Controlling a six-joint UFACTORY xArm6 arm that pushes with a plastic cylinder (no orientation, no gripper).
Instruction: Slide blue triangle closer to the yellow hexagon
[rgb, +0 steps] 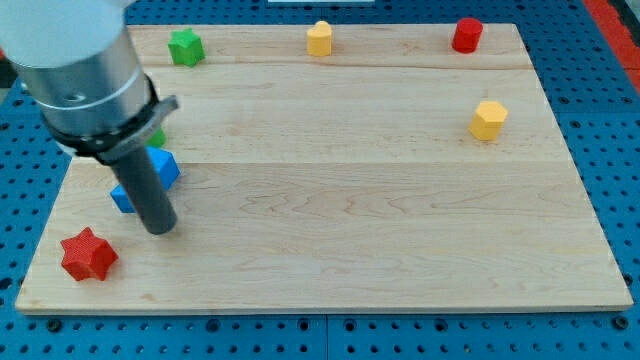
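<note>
Two blue blocks lie at the view's left, both partly hidden by the rod. The upper one (166, 167) is blocky. Of the lower one (122, 199) only a corner shows, so I cannot tell which is the triangle. My tip (160, 229) rests on the board just below and right of the lower blue block, close to it or touching it. The yellow hexagon (488, 119) sits far off at the view's right, near the board's right edge.
A red star (88, 254) lies at the bottom left. A green star (186, 46), a second yellow block (319, 38) and a red block (466, 34) line the top edge. A green block (157, 137) peeks out behind the arm.
</note>
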